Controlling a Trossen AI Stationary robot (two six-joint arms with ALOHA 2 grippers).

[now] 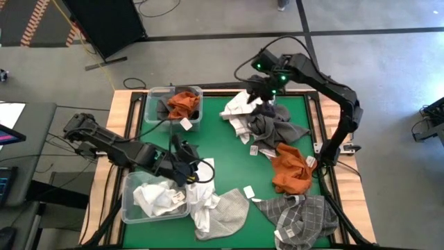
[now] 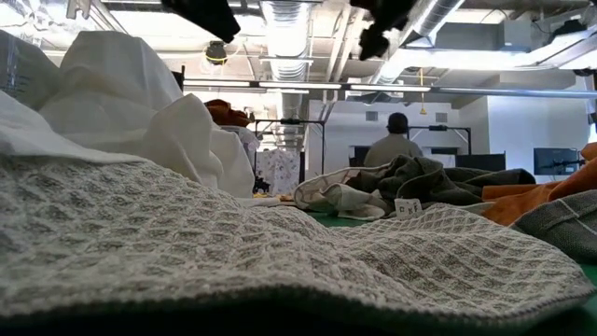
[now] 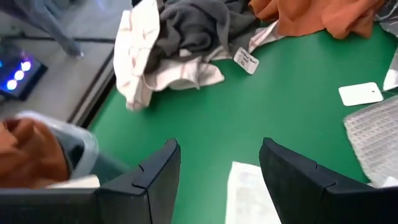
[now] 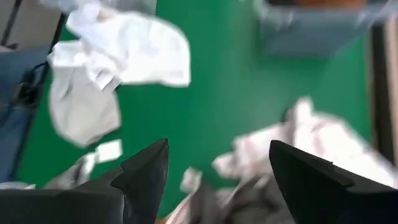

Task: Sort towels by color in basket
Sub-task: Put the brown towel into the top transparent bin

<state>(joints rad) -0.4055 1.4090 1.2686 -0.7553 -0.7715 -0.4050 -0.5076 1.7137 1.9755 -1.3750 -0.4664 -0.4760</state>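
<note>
At the near edge of the green desk (image 1: 229, 160) lay a pale waffle-weave towel (image 1: 225, 212) and a grey-and-white checked towel (image 1: 302, 219), neither yet sorted. Beside them, a clear bin (image 1: 128, 201) held white towels (image 1: 158, 198), with one white towel (image 1: 202, 201) hanging over its rim. The left claw (image 1: 186, 167) hovered just above that bin's inner corner, fingers spread and empty. At mid-desk lay a rust orange towel (image 1: 291, 170), and beyond it a dark grey towel (image 1: 270, 128) tangled with a cream one (image 1: 239, 107). The right claw (image 1: 267, 89) was poised over that tangle, spread wide, holding nothing. At the far left stood a second clear bin (image 1: 151, 94), containing an orange towel (image 1: 182, 104) and a dark piece.

Judgement: sorting was partly complete, between placements. The next move calls for the right claw to descend onto the rust orange towel.
</note>
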